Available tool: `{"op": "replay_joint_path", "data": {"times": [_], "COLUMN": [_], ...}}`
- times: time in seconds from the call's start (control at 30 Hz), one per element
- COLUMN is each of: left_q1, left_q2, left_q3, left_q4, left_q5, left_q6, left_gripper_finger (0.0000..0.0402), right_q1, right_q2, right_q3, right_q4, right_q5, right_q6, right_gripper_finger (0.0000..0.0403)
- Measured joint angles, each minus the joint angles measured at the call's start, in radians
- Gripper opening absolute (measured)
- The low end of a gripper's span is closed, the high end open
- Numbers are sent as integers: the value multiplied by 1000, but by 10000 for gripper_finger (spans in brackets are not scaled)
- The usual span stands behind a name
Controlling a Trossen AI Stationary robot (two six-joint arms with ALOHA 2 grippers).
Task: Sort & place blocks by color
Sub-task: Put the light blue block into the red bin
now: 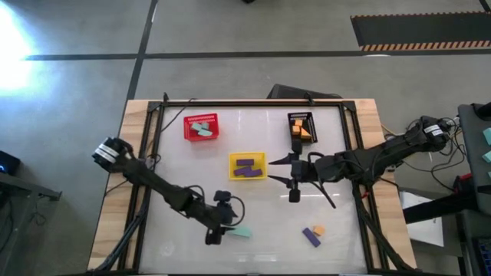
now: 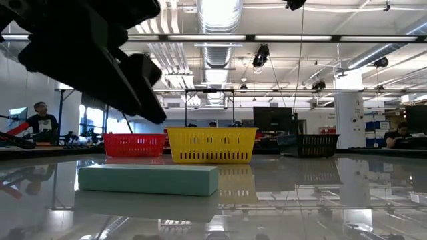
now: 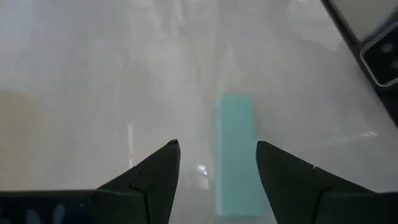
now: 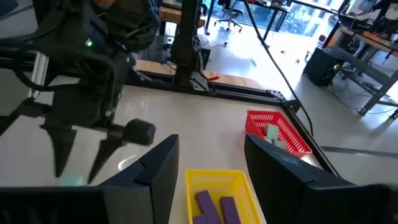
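Since the teal block (image 3: 235,152) lies flat on the near-left tabletop, partly between the spread fingers of the left gripper (image 3: 217,158), which hovers above on a low, outstretched arm, I judge it should centre, descend, then close across the narrow width. Right gripper (image 1: 291,181) waits mid-table, fingers apart, beside the yellow basket (image 1: 247,158).

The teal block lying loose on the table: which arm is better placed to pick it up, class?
Left. Its gripper hangs open right beside the teal block; the right gripper waits by the yellow basket.
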State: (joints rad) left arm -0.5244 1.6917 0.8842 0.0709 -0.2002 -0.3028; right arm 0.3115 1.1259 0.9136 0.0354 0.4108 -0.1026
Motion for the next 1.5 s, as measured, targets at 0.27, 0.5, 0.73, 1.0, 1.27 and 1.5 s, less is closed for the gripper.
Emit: {"op": "replay_joint_path", "data": {"times": [0.27, 0.5, 0.73, 1.0, 1.27, 1.5], "left_q1": [-1, -5, -3, -3, -3, -3], "left_q2": [103, 107, 107, 166, 202, 203], "left_q3": [75, 83, 77, 72, 70, 58], "left_q4": [-2, -2, -2, 61, 116, 147], "left_q5": [52, 52, 49, 36, 37, 33], "left_q6": [-90, -107, -102, -75, -74, -57], "left_gripper_finger": [196, 201, 250, 255, 231, 179], "right_q1": [0, 0, 0, 0, 0, 0], "right_q2": [0, -2, -4, -5, -5, -5], "right_q3": [-6, -15, -15, -17, -20, -23], "right_q4": [0, -1, -3, -2, -4, -4], "right_q5": [0, 0, 0, 0, 0, 0], "right_q6": [-29, -48, -49, -48, -48, -48], "right_gripper_finger": [173, 173, 173, 173, 173, 173]}}
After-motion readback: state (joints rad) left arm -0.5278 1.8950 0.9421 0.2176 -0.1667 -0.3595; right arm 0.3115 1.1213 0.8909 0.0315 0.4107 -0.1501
